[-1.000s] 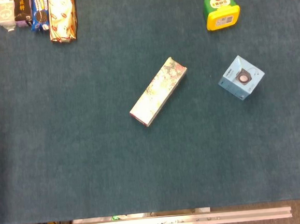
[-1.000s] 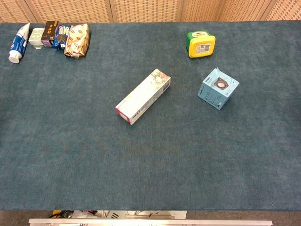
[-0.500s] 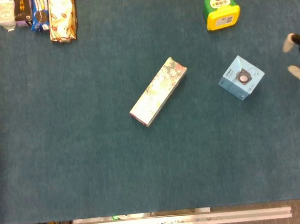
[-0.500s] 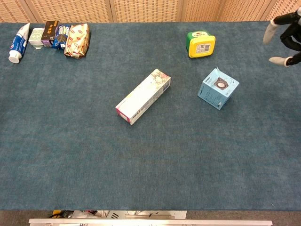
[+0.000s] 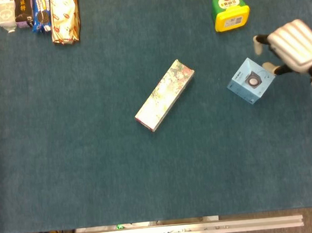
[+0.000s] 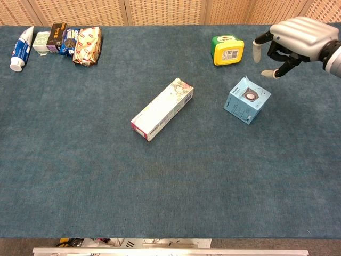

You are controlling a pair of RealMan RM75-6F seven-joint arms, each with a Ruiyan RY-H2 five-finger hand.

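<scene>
A: Right hand status?

B: Over the carpeted table at the far right, above and just right of the light blue box. Fingers spread and curved downward, nothing held. Fingertips clear of the box in the chest view, one overlapping its edge in the head view; no contact visible.

A: Position of the light blue box?

B: Right half of the table, resting on the cloth, turned diagonally, round dark mark on its top face. In the head view at, just beside the right hand. Nearest neighbour: yellow and green container, beyond it toward the far edge, apart from it.

A: Left hand?

B: Not visible in either view.

A: Other items?

B: Long floral carton near the table centre, lying flat and diagonal, well apart from the blue box. Far left corner: toothpaste tube, then a small white carton, dark packet, blue snack packet and gold foil bag, side by side in a row. Metal rail along the near edge in the head view.
</scene>
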